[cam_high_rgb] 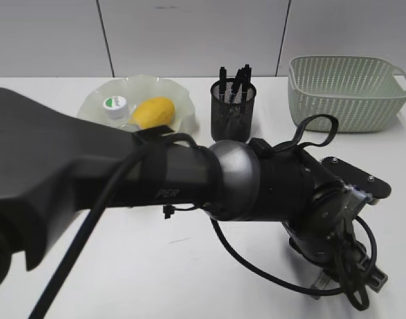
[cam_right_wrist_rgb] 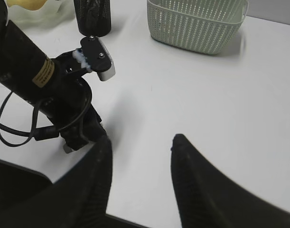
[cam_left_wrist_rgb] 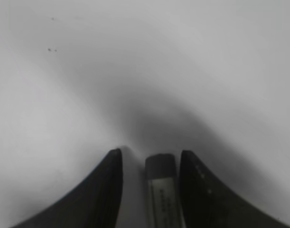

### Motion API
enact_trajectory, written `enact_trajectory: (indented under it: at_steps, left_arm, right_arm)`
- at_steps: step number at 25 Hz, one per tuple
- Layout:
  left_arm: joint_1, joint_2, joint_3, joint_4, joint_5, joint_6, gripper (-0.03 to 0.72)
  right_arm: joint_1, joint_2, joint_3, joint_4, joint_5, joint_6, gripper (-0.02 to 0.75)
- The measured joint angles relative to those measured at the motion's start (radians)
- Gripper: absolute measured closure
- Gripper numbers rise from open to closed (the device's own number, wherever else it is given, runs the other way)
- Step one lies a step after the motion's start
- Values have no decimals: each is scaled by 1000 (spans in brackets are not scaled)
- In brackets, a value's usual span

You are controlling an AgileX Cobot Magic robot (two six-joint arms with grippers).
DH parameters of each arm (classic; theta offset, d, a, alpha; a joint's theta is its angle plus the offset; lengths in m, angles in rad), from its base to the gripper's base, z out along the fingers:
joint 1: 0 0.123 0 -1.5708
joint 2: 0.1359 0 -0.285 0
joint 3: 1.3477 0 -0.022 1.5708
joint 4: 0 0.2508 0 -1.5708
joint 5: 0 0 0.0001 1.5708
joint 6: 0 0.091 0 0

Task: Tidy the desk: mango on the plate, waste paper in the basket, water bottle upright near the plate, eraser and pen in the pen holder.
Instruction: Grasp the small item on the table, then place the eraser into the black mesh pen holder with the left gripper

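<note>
My left arm reaches across the desk [cam_high_rgb: 189, 266] to the front right, and my left gripper [cam_high_rgb: 335, 282] is down at the tabletop. In the left wrist view its jaws [cam_left_wrist_rgb: 152, 153] straddle the eraser [cam_left_wrist_rgb: 162, 190], a dark block in a white printed sleeve. The right finger is against the eraser and a gap stays on the left. The mango [cam_high_rgb: 153, 111] lies on the plate [cam_high_rgb: 183, 100]. The water bottle's white cap [cam_high_rgb: 115, 105] shows beside the mango, and the arm hides its body. The pen holder [cam_high_rgb: 232, 109] holds dark pens. My right gripper [cam_right_wrist_rgb: 142, 140] is open and empty. The waste paper is out of view.
The basket [cam_high_rgb: 349, 93] stands at the back right and also shows in the right wrist view [cam_right_wrist_rgb: 197, 23]. My left arm [cam_right_wrist_rgb: 45, 90] fills the left of the right wrist view, close to the right gripper. The pen holder [cam_right_wrist_rgb: 92, 16] stands behind it.
</note>
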Motion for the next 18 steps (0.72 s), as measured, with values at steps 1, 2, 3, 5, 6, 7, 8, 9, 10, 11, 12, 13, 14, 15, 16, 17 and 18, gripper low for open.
enact_trajectory:
  at_steps: [1,2,3,5,6,7,8,9,10,11,12,13,14,15,16,17,18]
  left_arm:
    - [-1,0,0,8,1,0,420]
    - [-1,1,0,16,3,0,453]
    - [-1,2,0,16,5,0,480]
    - [-1,3,0,16,8,0,538]
    - [-1,3,-1,16,8,0,549]
    - [-1,3,-1,16,8,0,549]
    - [-1,3,-1,16,8,0,549]
    - [-1,2,-1,16,6,0,549]
    - [0,-2,-1,16,5,-1,549]
    - [3,-7,1,23,5,-2,549]
    - [8,-16,4,42,5,-3,549]
    - [17,-33,9,66,-2,-3,549]
    - [28,-61,12,100,-18,-3,549]
    - [48,-90,12,138,-44,-3,549]
    - [74,-130,12,174,-88,-3,549]
    - [108,-171,12,201,-139,-3,549]
    - [139,-202,11,228,-191,-3,549]
  right_arm:
    - [0,0,0,0,0,0,399]
    - [0,0,0,0,0,0,399]
    - [0,0,0,0,0,0,399]
    - [0,0,0,0,0,0,399]
    - [0,0,0,0,0,0,399]
    - [0,0,0,0,0,0,399]
    - [0,0,0,0,0,0,399]
    - [0,0,0,0,0,0,399]
    - [0,0,0,0,0,0,399]
    - [0,0,0,0,0,0,399]
    - [0,0,0,0,0,0,399]
    - [0,0,0,0,0,0,399]
    - [0,0,0,0,0,0,399]
    - [0,0,0,0,0,0,399]
    - [0,0,0,0,0,0,399]
    - [0,0,0,0,0,0,399]
    - [0,0,0,0,0,0,399]
